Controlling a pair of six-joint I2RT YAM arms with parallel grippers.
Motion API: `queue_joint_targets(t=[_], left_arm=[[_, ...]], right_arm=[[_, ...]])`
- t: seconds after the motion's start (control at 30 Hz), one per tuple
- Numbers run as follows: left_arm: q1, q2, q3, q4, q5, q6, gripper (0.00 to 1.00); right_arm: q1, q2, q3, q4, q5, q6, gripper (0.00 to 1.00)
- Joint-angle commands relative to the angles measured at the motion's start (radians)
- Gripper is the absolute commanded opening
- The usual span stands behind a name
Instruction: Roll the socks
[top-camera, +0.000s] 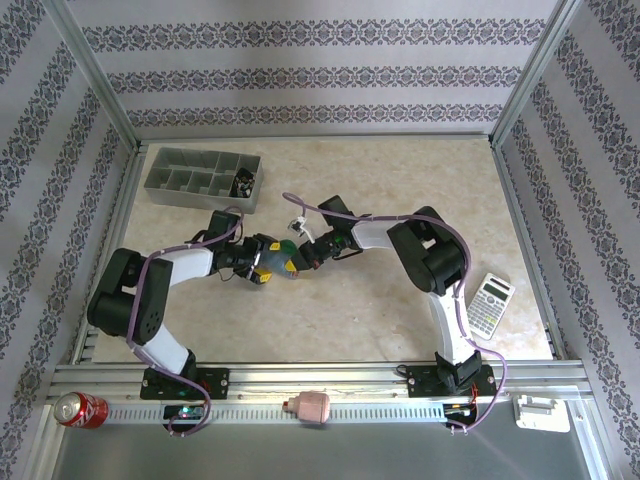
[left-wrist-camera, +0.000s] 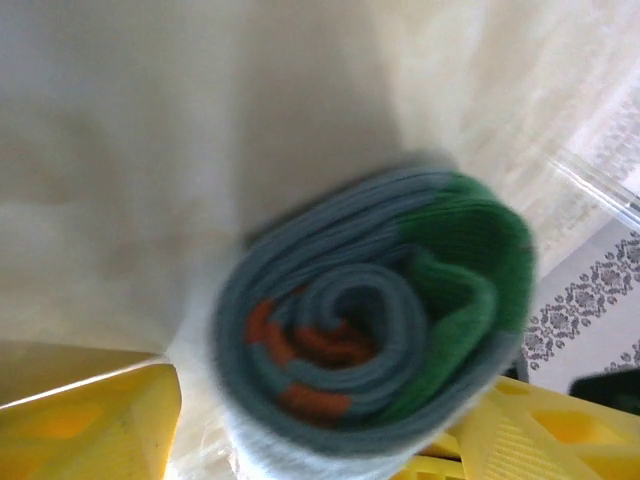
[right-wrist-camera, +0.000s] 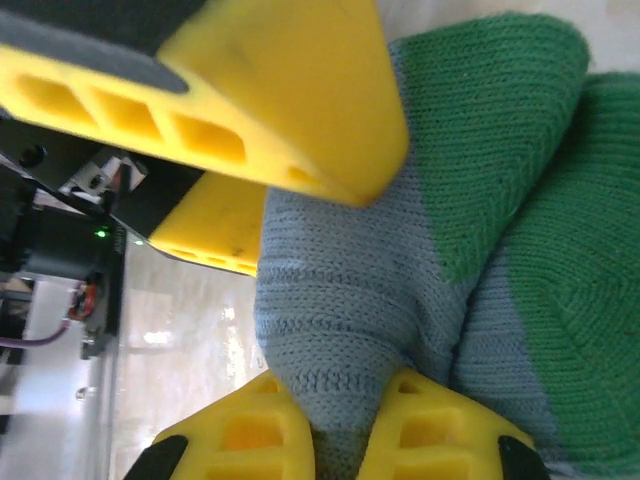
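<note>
The blue-grey striped sock (left-wrist-camera: 370, 320) is wound into a tight spiral roll, its orange-red cuff at the core and its green toe on the outside. My left gripper (left-wrist-camera: 330, 435) is still open, closing around the roll, a yellow finger (left-wrist-camera: 90, 420) on each side. My right gripper (right-wrist-camera: 340, 440) is shut on a pinched fold of the same sock (right-wrist-camera: 340, 300), with the left gripper's yellow fingers (right-wrist-camera: 290, 90) just above it. In the top view both grippers meet at the roll (top-camera: 284, 258) in mid-table. The black sock is out of view.
A grey divided tray (top-camera: 205, 180) stands at the back left. A calculator (top-camera: 491, 303) lies at the right by the right arm. On the front rail sit a red can (top-camera: 80, 409), a pink object (top-camera: 313, 407) and a white part (top-camera: 540, 412).
</note>
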Motion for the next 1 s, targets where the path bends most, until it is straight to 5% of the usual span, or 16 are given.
queue_joint_targets(t=[0.0,0.17,0.27,0.37,0.53,0.6,0.97], left_arm=[[-0.030,0.050,0.023,-0.044,-0.029,0.068,0.63],[-0.057,0.096,0.077,-0.358,-0.081,0.144,0.36],[-0.066,0.077,0.051,-0.478,-0.099,0.134,0.20],[-0.066,0.016,0.016,-0.558,-0.132,0.105,0.03],[-0.066,-0.033,0.053,-0.706,-0.167,0.112,0.00],[-0.066,-0.041,0.074,-0.744,-0.190,0.115,0.00],[-0.059,0.068,0.137,-0.723,-0.185,0.100,0.00]], right_arm=[[0.006,0.095,-0.021,-0.187,0.036,0.088,0.00],[0.015,0.071,-0.015,-0.186,0.067,0.072,0.02],[0.038,-0.013,-0.045,-0.177,0.144,-0.006,0.24],[0.062,-0.152,-0.132,-0.099,0.261,-0.091,0.36],[0.130,-0.512,-0.502,0.346,0.569,-0.243,0.56],[0.190,-0.604,-0.553,0.382,0.688,-0.356,0.63],[0.503,-0.499,-0.462,0.344,1.121,-0.633,0.70]])
